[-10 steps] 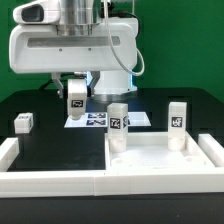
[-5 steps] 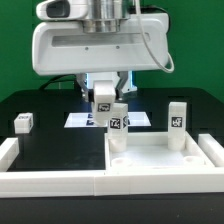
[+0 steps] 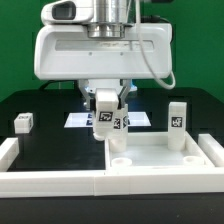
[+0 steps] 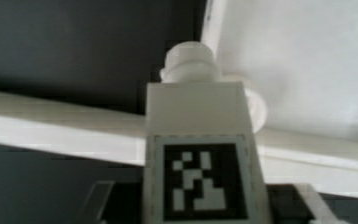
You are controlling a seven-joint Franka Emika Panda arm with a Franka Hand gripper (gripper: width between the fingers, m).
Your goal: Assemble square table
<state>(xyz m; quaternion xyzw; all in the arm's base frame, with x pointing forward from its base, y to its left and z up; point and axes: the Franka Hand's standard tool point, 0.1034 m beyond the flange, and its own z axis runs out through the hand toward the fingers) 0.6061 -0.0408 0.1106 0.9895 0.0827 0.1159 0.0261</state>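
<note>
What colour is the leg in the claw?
The leg is white with a black-and-white tag; wrist view shows it best.

White leg [image 4: 202,110] bears a black-and-white tag [image 4: 206,180]; tabletop [image 3: 40,105] black; backdrop [image 3: 15,40] green.

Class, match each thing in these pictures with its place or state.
Things: 1 leftmost leg; 2 rightmost leg; 3 leg filling the wrist view; 4 marker board.
Places: A held in the air; B flat, behind the slab; C upright on the slab; D alone on the black table.
Pairs: 1-D, 2-C, 3-A, 4-B.
</note>
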